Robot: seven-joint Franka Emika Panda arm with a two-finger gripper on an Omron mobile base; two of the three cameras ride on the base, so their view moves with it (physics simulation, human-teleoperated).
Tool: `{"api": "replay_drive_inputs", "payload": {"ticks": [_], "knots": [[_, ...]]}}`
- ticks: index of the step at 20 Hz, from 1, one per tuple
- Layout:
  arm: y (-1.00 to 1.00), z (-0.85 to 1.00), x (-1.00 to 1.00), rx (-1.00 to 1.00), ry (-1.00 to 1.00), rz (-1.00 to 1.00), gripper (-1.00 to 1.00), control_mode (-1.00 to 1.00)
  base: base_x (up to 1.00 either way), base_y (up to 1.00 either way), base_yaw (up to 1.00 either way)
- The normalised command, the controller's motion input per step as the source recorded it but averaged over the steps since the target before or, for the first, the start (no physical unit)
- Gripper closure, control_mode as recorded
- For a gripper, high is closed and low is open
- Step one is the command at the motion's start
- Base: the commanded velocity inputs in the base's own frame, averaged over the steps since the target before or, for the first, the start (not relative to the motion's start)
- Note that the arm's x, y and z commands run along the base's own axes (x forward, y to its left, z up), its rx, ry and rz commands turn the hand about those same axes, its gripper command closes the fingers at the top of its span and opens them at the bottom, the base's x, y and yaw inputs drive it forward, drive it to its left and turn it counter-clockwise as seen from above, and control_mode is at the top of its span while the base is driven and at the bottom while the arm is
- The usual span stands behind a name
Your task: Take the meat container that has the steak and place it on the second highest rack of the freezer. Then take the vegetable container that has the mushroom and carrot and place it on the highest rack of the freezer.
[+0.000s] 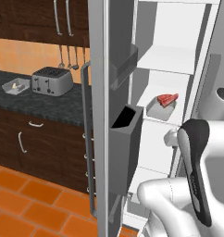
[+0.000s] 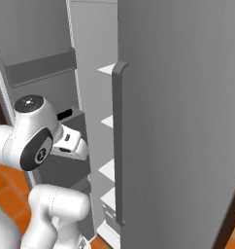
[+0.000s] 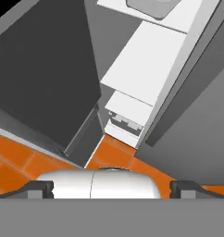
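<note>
I'm seeing the meat container [image 1: 161, 108] with the steak [image 1: 167, 99] sitting on a freezer [image 1: 167, 60] shelf; my gripper [image 3: 112, 187] is hanging wide, holding nothing.

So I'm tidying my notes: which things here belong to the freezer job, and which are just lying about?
Job:
meat tray with steak, on a freezer shelf
veg tray, on the counter
open hand

Lying about:
toaster
hanging utensils

The white arm is folded low — gripper [image 3: 112, 186] pointing downward, jaws spread wide, holding nothing.
</note>
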Motion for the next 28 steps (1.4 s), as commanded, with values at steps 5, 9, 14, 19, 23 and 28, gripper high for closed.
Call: {"api": "replay_drive_inputs", "payload": {"ticks": [5,9,14,19,23,28], "knots": [[0.07,-0.07,-0.28,-0.15,-0.1,0.0,-1.0,-1.0,0.0,0.0,0.0],[0.0,0.0,0.0,-0.01,0.0,0.0,-1.0,-1.0,0.0,0.0,0.0],[0.0,0.0,-0.05,0.0,0.0,0.0,-1.0,1.0,-0.13,0.0,0.0],[0.0,0.0,0.0,0.0,0.0,0.0,-1.0,1.0,-0.85,0.01,0.14],[0.0,0.0,0.0,0.0,0.0,0.0,-1.0,1.0,-0.76,0.03,0.66],[0.0,0.0,0.0,0.0,0.0,0.0,-1.0,1.0,-0.59,0.22,0.75]]}}
